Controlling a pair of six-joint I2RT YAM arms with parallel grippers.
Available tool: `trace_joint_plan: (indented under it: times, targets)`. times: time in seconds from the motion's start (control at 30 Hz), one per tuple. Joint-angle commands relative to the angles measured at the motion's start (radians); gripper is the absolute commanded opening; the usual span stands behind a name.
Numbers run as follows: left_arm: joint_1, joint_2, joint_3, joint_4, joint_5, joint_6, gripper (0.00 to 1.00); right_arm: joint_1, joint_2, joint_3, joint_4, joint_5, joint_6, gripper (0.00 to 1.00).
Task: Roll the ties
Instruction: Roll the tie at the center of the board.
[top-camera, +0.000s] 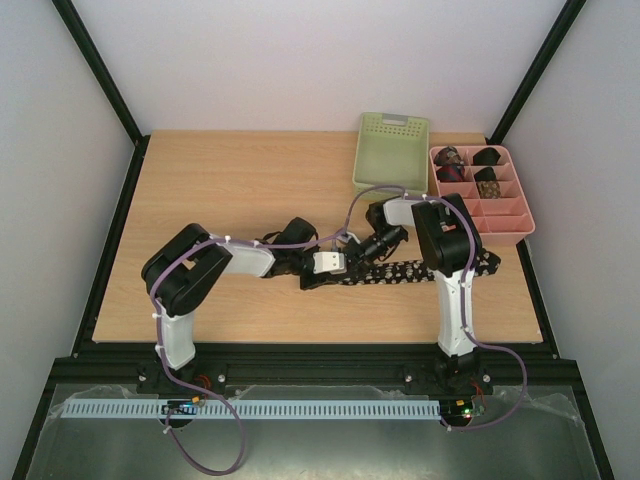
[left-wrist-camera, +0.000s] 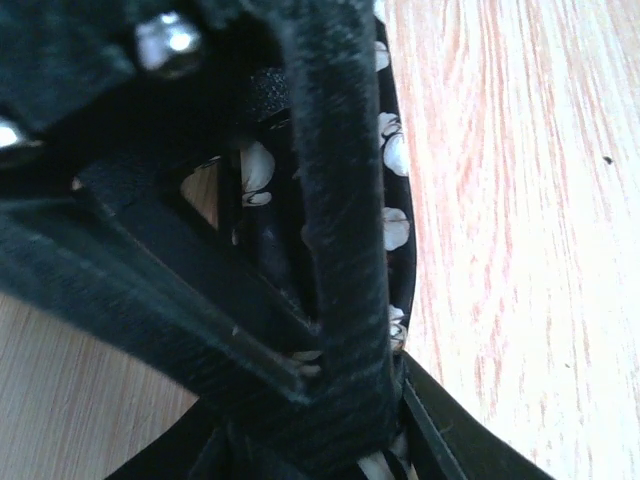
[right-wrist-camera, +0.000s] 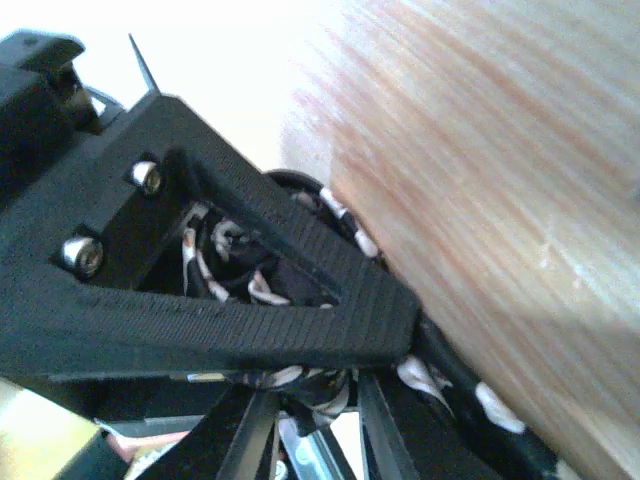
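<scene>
The long black tie (top-camera: 430, 268) with pale dots lies flat on the wooden table, running from the middle out to the right. Both grippers meet at its left end. My left gripper (top-camera: 343, 272) is shut on the tie there. In the left wrist view its fingers (left-wrist-camera: 340, 250) close over the dotted fabric (left-wrist-camera: 392, 150). My right gripper (top-camera: 368, 250) is shut on a bunched part of the same tie. In the right wrist view folds of the tie (right-wrist-camera: 500, 410) show between and under its fingers (right-wrist-camera: 330, 325). Several small rolled ties (top-camera: 452, 160) sit in the pink tray.
A pink divided tray (top-camera: 510, 226) stands at the back right, its near compartments bare. A pale green basket (top-camera: 392, 150) stands to its left. The table edge (top-camera: 300, 342) runs just ahead of the arm bases.
</scene>
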Motion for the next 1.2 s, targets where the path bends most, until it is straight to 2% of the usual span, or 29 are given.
trace_joint_plan:
  times: [0.0, 0.1, 0.2, 0.23, 0.37, 0.43, 0.6, 0.7, 0.83, 1.0, 1.17]
  targets:
    - [0.004, 0.023, -0.036, -0.093, -0.015, 0.032, 0.31, 0.001, -0.032, 0.012, 0.003, -0.007, 0.017, 0.28]
    - [0.004, 0.036, -0.019, -0.094, -0.017, 0.019, 0.31, 0.001, -0.062, -0.001, 0.052, -0.022, 0.059, 0.25]
    - [0.004, 0.039, -0.016, -0.099, -0.019, 0.009, 0.31, 0.001, -0.048, 0.005, 0.045, -0.029, 0.047, 0.05]
    - [0.004, 0.035, -0.02, -0.101, -0.019, 0.009, 0.31, 0.001, -0.042, 0.006, 0.037, -0.021, 0.042, 0.02]
    - [0.014, 0.022, -0.038, -0.109, -0.015, 0.0, 0.39, 0.001, -0.042, -0.005, 0.02, 0.057, 0.013, 0.01]
    - [0.034, 0.016, -0.046, -0.118, 0.002, 0.004, 0.42, -0.001, -0.047, -0.027, 0.049, 0.146, 0.024, 0.01]
    - [0.054, -0.002, -0.074, -0.13, 0.003, 0.041, 0.45, -0.016, -0.028, -0.061, 0.101, 0.269, 0.067, 0.01]
    - [0.062, -0.044, -0.11, -0.086, 0.026, 0.03, 0.57, -0.016, -0.027, -0.075, 0.122, 0.308, 0.082, 0.01]
    - [0.073, -0.12, -0.201, 0.053, 0.063, -0.028, 0.68, -0.016, -0.008, -0.077, 0.124, 0.351, 0.094, 0.01]
    - [0.071, -0.128, -0.264, 0.207, 0.063, -0.086, 0.7, -0.016, 0.012, -0.072, 0.117, 0.378, 0.092, 0.01]
    - [0.071, -0.068, -0.216, 0.269, 0.074, -0.124, 0.68, -0.016, 0.022, -0.068, 0.11, 0.393, 0.081, 0.01]
